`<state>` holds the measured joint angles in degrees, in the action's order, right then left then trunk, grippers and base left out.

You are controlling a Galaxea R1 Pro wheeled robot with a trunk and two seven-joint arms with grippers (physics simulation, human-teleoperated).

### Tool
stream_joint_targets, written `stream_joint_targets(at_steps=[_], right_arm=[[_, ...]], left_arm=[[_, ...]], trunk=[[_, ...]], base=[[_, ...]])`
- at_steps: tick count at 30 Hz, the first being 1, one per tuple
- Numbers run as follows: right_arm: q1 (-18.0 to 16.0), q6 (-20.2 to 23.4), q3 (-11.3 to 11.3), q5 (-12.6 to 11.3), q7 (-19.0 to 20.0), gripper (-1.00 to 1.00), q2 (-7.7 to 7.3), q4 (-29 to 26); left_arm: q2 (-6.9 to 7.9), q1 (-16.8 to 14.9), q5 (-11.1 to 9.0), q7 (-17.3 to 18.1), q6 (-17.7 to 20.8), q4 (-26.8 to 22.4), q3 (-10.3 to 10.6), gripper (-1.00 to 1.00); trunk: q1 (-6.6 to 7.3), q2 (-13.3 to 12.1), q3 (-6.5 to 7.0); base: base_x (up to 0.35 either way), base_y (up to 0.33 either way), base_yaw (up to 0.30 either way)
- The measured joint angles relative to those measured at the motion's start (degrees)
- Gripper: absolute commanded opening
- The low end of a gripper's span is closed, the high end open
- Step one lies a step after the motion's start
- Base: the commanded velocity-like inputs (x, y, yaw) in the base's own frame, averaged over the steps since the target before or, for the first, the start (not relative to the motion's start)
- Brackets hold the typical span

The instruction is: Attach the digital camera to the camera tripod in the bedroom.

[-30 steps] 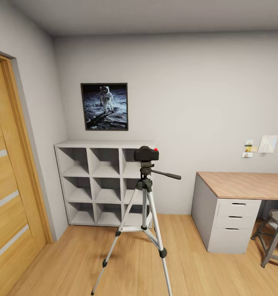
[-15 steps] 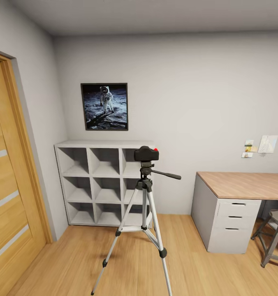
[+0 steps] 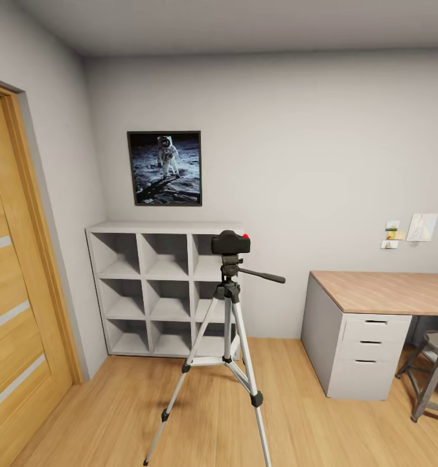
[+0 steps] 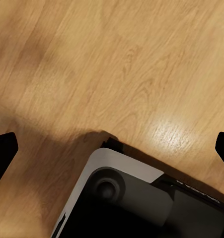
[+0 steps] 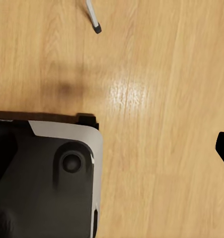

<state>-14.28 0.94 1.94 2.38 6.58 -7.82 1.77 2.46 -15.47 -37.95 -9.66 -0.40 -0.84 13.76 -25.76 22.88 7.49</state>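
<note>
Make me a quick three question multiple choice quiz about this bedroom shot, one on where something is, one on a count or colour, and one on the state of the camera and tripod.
1. Where does the framed astronaut picture hang?
A. Above the white cube shelf
B. Above the wooden desk
C. On the striped wooden door

2. How many drawers show in the white desk cabinet?
A. One
B. Three
C. Five

3. What is the state of the small black digital camera with the red button?
A. Lying on the floor
B. Resting on the wood-topped desk
C. Sitting on the head of the silver-legged camera tripod

Answers:
1. A, the picture is on the back wall directly over the shelf.
2. B, three drawer fronts with dark handles are stacked on the cabinet.
3. C, the camera sits atop the upright tripod, just above its long black pan handle.
</note>
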Motion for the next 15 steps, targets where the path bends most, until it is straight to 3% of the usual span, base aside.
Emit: stream_joint_targets(at_steps=[15], right_arm=[[0.0, -0.05, -0.24, -0.36, -0.06, 1.0, 1.41, 0.0]], left_arm=[[0.0, 0.0, 0.0, 0.0, 0.0, 0.0, 0.0, 1.0]], trunk=[[0.0, 0.0, 0.0]], base=[[0.0, 0.0, 0.0]])
